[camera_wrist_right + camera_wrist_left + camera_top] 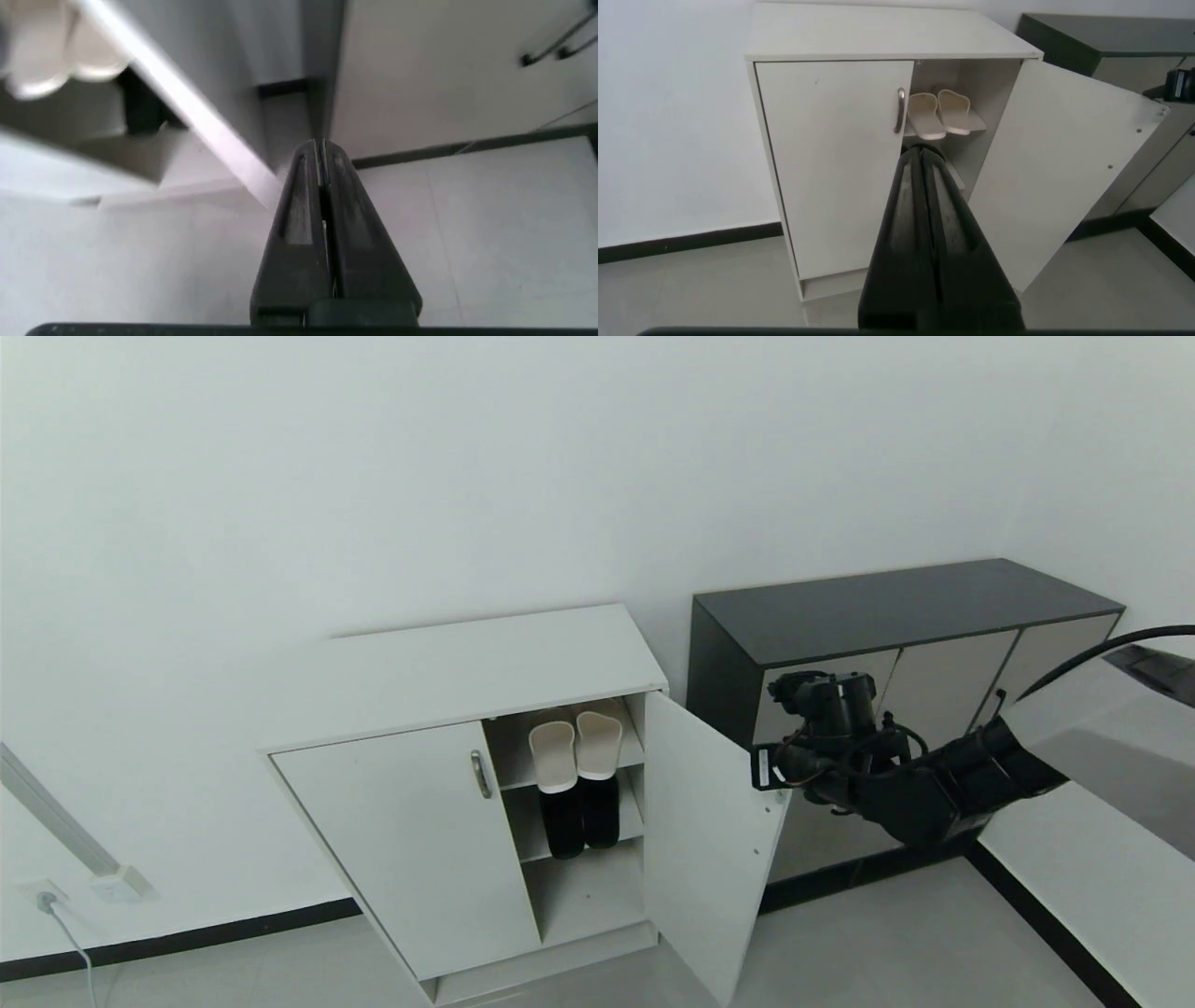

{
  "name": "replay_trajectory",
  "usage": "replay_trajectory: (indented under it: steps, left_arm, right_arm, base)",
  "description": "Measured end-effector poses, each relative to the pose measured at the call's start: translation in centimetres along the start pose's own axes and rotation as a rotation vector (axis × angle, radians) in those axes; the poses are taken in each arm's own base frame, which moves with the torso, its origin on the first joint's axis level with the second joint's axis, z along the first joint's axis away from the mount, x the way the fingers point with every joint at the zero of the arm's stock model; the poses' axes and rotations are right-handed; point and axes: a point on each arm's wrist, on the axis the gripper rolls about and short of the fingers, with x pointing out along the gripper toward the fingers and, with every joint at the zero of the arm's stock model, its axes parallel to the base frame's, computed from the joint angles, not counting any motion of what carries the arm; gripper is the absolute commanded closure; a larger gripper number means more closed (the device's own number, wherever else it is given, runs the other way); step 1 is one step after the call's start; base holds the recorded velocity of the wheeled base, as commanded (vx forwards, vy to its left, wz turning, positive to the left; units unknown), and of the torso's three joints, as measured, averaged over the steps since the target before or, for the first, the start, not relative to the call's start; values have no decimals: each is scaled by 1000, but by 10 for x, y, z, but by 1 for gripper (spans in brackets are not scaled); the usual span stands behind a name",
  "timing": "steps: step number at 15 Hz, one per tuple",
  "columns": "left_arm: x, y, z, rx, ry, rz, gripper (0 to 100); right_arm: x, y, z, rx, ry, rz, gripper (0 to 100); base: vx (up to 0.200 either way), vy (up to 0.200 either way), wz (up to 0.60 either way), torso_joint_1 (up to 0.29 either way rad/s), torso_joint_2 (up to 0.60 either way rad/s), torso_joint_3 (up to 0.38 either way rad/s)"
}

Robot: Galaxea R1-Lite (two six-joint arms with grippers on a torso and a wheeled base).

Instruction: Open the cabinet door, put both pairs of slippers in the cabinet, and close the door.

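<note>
**Cabinet of white board [467,672] stood half open, both pairs shelved**

One flat white door [700,840] of the cabinet hung swung outward on the side nearest a dark grey sideboard with pale door panels [896,607]. The other white door [401,840] was closed, with a small curved metal handle [480,775] at its inner edge.

Inside the cabinet, a pair of cream slippers [574,751] lay side by side on the upper shelf, heels toward the opening. A pair of black slippers [581,817] lay directly below them on the middle shelf. The bottom shelf sat beneath both.

The right hand [767,770] was at the free edge of the open door, on the sideboard side of the cabinet. Its two fingers [301,201] were pressed together with nothing between them. The left hand [920,159] was in front of the cabinet, pointed at the seam between the two doors. Its fingers [901,215] were likewise closed tight and held nothing.
</note>
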Motion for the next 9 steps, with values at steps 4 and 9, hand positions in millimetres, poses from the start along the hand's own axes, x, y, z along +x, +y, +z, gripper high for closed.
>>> replay_trajectory:
  steps: [4, 9]
  left_arm:
    - [0, 0, 0, 0, 0, 0, 100]
    - [0, 0, 0, 0, 0, 0, 100]
  right_arm:
    - [-43, 38, -4, -47, -18, 104, 100]
    - [-55, 42, -3, -50, -22, 122, 100]
  base:
    - [0, 0, 0, 0, 0, 0]
    - [0, 0, 0, 0, 0, 0]
